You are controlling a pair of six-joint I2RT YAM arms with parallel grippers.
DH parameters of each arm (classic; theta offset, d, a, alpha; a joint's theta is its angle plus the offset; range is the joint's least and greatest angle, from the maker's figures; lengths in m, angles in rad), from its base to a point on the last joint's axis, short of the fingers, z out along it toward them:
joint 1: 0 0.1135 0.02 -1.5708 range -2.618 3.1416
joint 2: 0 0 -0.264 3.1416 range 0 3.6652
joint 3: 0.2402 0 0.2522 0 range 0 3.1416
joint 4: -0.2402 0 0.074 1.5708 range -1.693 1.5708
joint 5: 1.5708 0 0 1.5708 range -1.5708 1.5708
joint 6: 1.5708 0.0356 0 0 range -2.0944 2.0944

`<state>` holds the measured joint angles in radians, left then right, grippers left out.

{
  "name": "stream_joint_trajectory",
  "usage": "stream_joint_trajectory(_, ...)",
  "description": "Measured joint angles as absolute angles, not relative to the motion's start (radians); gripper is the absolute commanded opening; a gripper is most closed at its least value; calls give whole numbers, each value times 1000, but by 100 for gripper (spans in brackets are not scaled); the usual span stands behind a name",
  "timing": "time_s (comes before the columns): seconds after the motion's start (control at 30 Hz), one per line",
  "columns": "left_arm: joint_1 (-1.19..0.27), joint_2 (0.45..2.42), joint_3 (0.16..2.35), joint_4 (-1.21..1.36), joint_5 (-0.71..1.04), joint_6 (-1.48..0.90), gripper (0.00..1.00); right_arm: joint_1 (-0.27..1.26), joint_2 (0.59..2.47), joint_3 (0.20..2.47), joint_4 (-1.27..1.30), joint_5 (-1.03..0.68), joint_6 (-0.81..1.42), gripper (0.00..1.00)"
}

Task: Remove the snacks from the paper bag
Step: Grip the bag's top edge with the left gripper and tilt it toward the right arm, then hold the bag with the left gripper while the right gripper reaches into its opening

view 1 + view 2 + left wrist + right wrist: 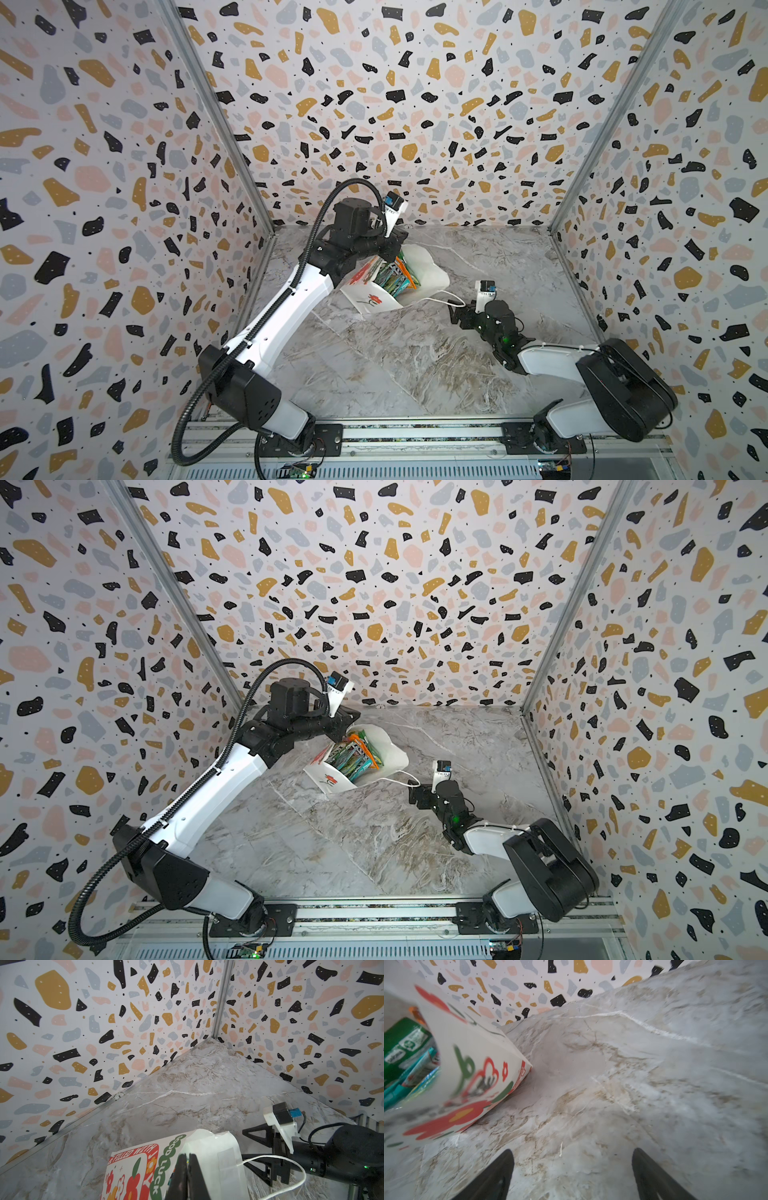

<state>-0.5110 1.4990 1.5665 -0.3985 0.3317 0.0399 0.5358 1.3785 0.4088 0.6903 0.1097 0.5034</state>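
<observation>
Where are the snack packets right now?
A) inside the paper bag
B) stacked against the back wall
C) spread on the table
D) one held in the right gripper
A: the snacks show inside the mouth of the paper bag; the right gripper is open and empty.

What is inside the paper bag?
Glossy snack packets, green, teal and orange, packed together. The paper bag's walls and their overlap hide the lower parts, so the count is unclear.

- This is a robot test cell, not a lived-in room: terrazzo-print wall panels [415, 104] box in a marble-look desk [415, 365] on three sides.
- A bare aluminium corner post [212, 104] joins two of the panels.
- The left arm [291, 299] and right arm [544, 359] stand bolted to a metal rail [415, 432] along the front.
- An exposed circuit board [301, 471] sits below the rail.
</observation>
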Motion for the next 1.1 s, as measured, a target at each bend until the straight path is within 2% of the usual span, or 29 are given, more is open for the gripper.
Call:
stream_joint_trajectory(0.53, -579, 1386, 1362, -286, 367, 10, 0, 512, 1084, 485, 303, 248, 369, 91)
stream_joint_trajectory(0.63, -579, 1373, 1332, -264, 383, 6, 0, 511, 1013, 495, 278, 210, 338, 91)
stream_joint_trajectory(0.77, -579, 1354, 1300, -244, 392, -9, 0, 515, 957, 531, 251, 76, 276, 91)
stream_joint_trajectory(0.93, -579, 1322, 1260, -223, 400, -17, 0, 579, 970, 604, 240, -77, 205, 91)
stream_joint_trajectory(1.1, -579, 1290, 1222, -209, 403, -14, 0, 691, 1021, 643, 237, -139, 143, 91)
